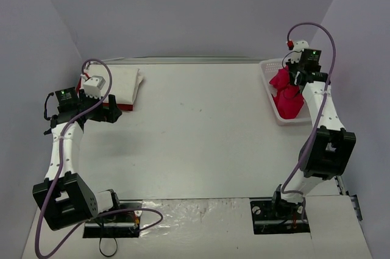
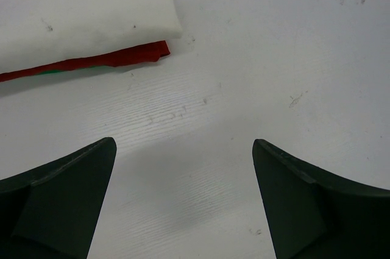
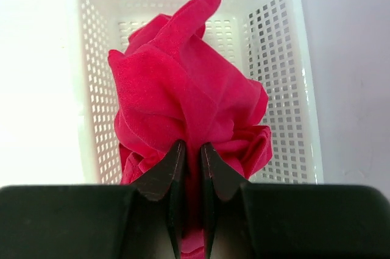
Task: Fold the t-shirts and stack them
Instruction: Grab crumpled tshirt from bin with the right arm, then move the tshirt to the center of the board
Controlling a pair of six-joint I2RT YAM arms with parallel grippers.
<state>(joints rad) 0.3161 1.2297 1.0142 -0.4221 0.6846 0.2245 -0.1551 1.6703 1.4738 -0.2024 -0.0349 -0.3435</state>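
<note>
1. Closest to its wrist camera, the right pincer (image 3: 192,147) has its two black fingers (image 3: 163,177) nearly together, clamped on a fold of the crumpled red t-shirt (image 3: 183,82). A tight pinch on bunched cloth is what lets one point carry so large and limp a thing.
2. That shirt stands in a heap inside the white lattice basket (image 3: 280,58) at the far right of the surface (image 1: 201,125). I judge the step in hand to be drawing it out for folding. Whether its lower part touches the basket floor cannot be told.
3. On the other side, the left pincer (image 2: 184,143) hangs wide apart and holds nothing. It is just above bare surface beside the stack, likely placed there to take a corner once the red cloth is spread.
4. At the far left, the folded white t-shirt (image 2: 79,9) lies on top of a folded red t-shirt (image 2: 122,58), with their edges roughly matched. This is the finished pile, set well apart from the basket, so the middle serves for folding.
</note>
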